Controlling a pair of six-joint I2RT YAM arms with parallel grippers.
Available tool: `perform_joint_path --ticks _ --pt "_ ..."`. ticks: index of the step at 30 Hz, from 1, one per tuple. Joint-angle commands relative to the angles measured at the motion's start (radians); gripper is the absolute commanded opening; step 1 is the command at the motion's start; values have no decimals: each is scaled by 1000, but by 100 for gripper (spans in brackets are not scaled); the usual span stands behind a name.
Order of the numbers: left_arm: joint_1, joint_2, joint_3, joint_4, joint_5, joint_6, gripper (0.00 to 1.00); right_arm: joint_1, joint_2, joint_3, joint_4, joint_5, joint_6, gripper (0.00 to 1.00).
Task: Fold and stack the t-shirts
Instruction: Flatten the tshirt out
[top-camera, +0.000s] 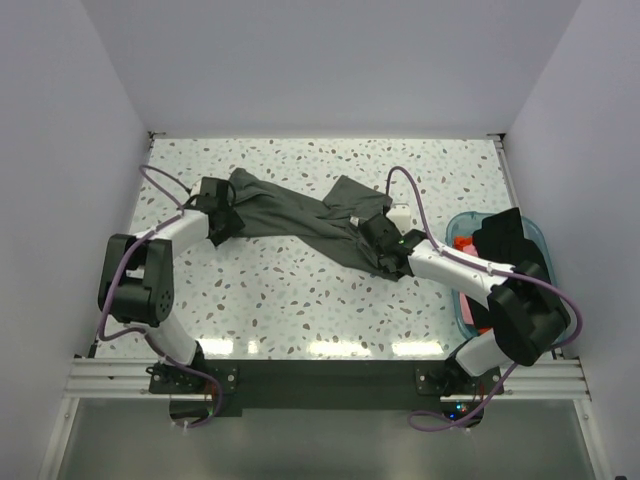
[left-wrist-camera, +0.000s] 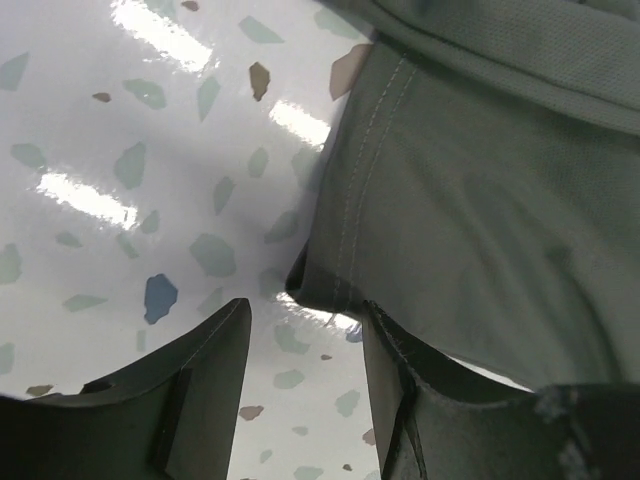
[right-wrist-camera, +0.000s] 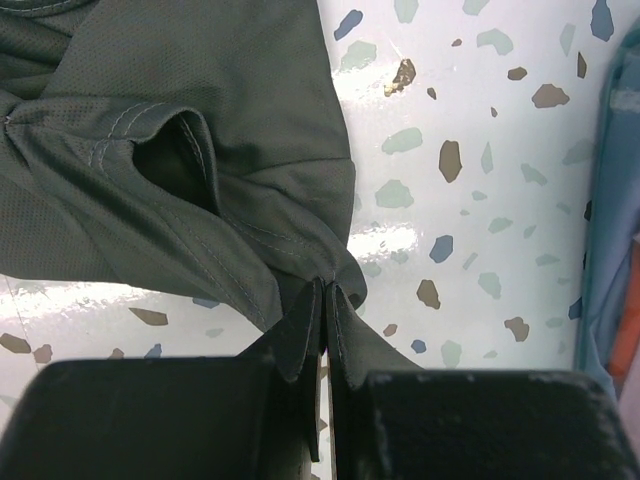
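Observation:
A dark grey-green t-shirt (top-camera: 300, 215) lies rumpled and stretched across the middle of the speckled table. My right gripper (top-camera: 372, 237) is shut on its hem at the shirt's right end; the wrist view shows the fingers pinching the cloth (right-wrist-camera: 200, 160) at its edge (right-wrist-camera: 327, 285). My left gripper (top-camera: 222, 215) is at the shirt's left end, open, with a corner of the shirt (left-wrist-camera: 480, 200) just ahead of the gap between the fingers (left-wrist-camera: 305, 330). A black shirt (top-camera: 510, 240) and a red-orange one (top-camera: 464, 243) lie in the tub at the right.
A translucent teal tub (top-camera: 459, 300) stands at the table's right edge, also showing at the right of the right wrist view (right-wrist-camera: 610, 200). White walls enclose the table on the left, back and right. The arms' bases stand on a rail at the near edge.

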Motion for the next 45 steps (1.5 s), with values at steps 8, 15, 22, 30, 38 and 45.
perform_joint_path --ticks 8,15,22,30,38,45 --pt "1 57 19 112 37 -51 48 -7 6 35 35 12 -4 0" --pt "1 77 17 65 11 -64 41 -10 0 45 27 17 -10 0" --pt "1 37 111 -7 -6 2 0 -27 -37 136 -16 21 -21 0" --pt "49 -285 220 -178 -51 88 0 -64 -262 301 -114 81 -7 0" --pt "81 -556 430 -320 -48 153 0 -62 -513 562 -191 130 -57 0" --pt "82 -563 632 -368 -14 151 0 -64 -522 763 -123 57 -217 0"
